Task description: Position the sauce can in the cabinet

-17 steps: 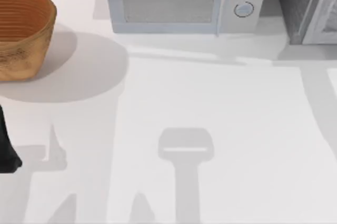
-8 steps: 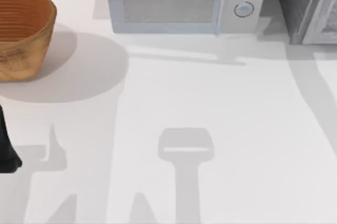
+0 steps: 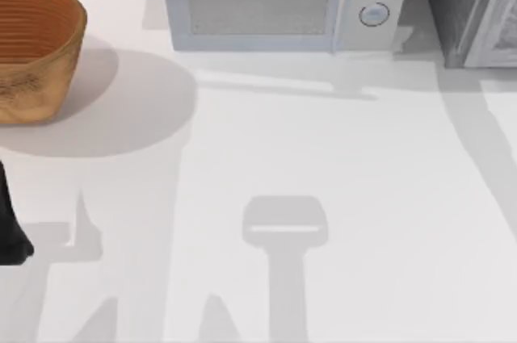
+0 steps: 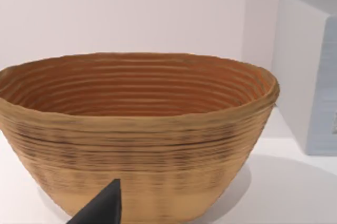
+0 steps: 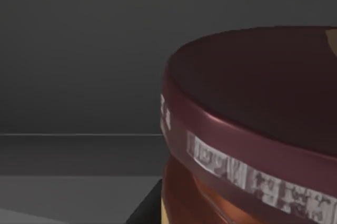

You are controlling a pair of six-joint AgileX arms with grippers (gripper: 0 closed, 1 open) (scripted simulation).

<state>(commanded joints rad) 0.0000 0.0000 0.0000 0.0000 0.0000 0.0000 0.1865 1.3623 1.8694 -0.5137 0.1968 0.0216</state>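
The sauce can (image 5: pixel 253 145) looms close in the right wrist view, with its maroon lid, a pale printed band and orange below. One dark finger (image 5: pixel 149 209) of my right gripper lies against its side, holding it. Behind the can are a dark grey wall (image 5: pixel 79 50) and a grey floor. The cabinet (image 3: pixel 467 6), speckled grey with a paler framed panel, stands at the table's far right corner in the top view. My left gripper (image 3: pixel 8 234) is parked at the left edge of the table, and its dark tip (image 4: pixel 101 208) points at the basket.
A woven basket (image 3: pixel 36 44) stands at the far left, close before the left wrist camera (image 4: pixel 137 129). A pale microwave (image 3: pixel 275 4) with two round knobs sits at the back middle, left of the cabinet. Arm shadows cross the white table (image 3: pixel 323 149).
The shadow on the table's right side has shifted and widened toward the cabinet. The left arm, basket and microwave have not moved.
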